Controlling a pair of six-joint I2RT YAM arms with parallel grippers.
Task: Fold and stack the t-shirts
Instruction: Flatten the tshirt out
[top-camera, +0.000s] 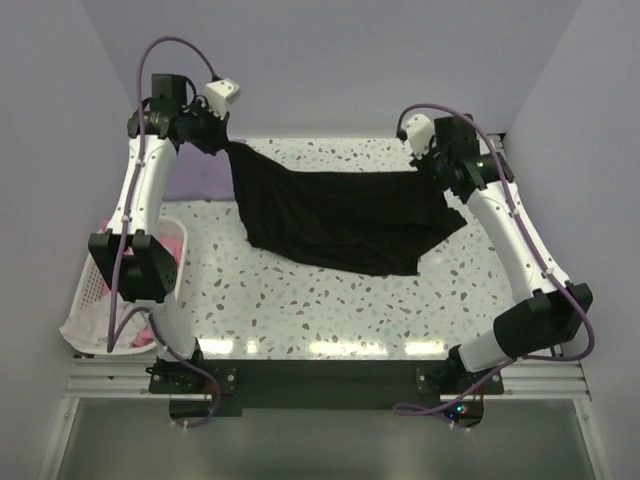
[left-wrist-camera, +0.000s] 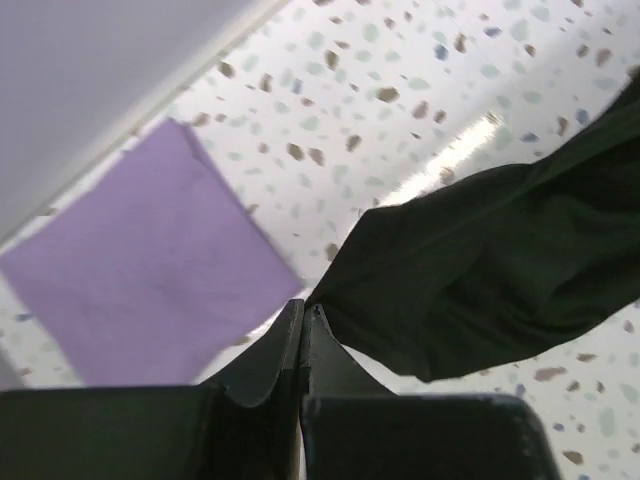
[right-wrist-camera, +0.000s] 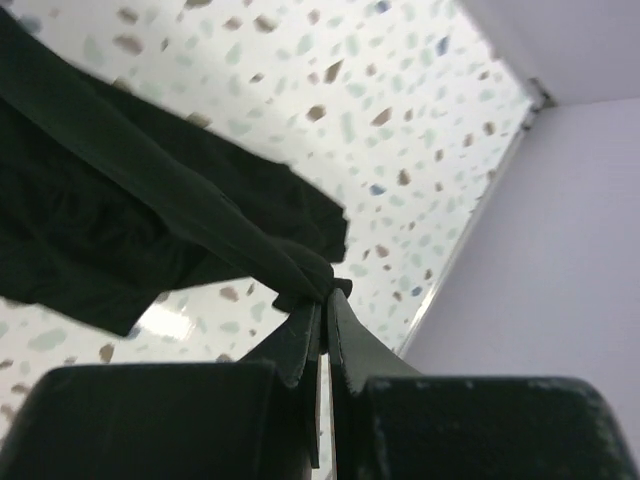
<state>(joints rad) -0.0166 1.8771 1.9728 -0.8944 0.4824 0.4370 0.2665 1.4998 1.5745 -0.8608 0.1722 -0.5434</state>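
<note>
The black t-shirt (top-camera: 335, 215) hangs stretched between both grippers above the speckled table, its lower part sagging onto the surface. My left gripper (top-camera: 222, 140) is shut on its upper left corner; in the left wrist view the black cloth (left-wrist-camera: 480, 270) leads away from the closed gripper tips (left-wrist-camera: 304, 308). My right gripper (top-camera: 432, 160) is shut on the upper right corner, and the bunched black cloth (right-wrist-camera: 150, 190) sits right at its pinched tips (right-wrist-camera: 326, 293). A folded lavender t-shirt (left-wrist-camera: 150, 270) lies flat as a square on the table by the back left wall (top-camera: 205, 175).
A white lattice laundry basket (top-camera: 95, 285) with pale clothes in it stands on the table's left side, beside the left arm. Lavender walls (top-camera: 330, 60) close in the back and both sides. The speckled table (top-camera: 330, 310) stretches in front of the shirt.
</note>
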